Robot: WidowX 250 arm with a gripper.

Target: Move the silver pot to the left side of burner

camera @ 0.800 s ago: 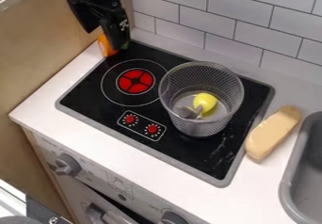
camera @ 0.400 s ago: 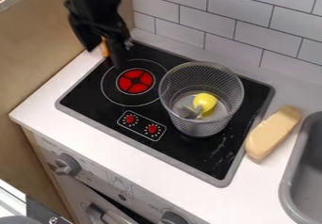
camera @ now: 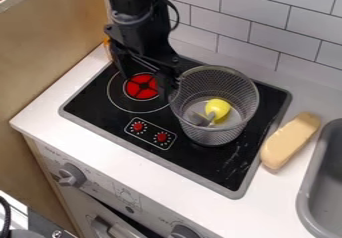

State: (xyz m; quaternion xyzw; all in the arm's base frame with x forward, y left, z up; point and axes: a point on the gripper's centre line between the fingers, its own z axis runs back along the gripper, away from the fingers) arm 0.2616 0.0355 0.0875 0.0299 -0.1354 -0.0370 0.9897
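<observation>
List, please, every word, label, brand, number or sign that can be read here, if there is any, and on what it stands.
No word, brand or number can be read.
Front panel: faint print near the gray knobs, too small to read.
Red dials: small white marks around each, too small to make out.
Burner: white rings, no text seen.
Pot: no label seen.

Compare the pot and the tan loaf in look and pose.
The pot is silver mesh; the loaf is plain tan. The pot is open-topped, with a yellow thing inside; the loaf looks solid. The pot stands on the stove; the loaf lies on the counter. Both are right of the red burner.
</observation>
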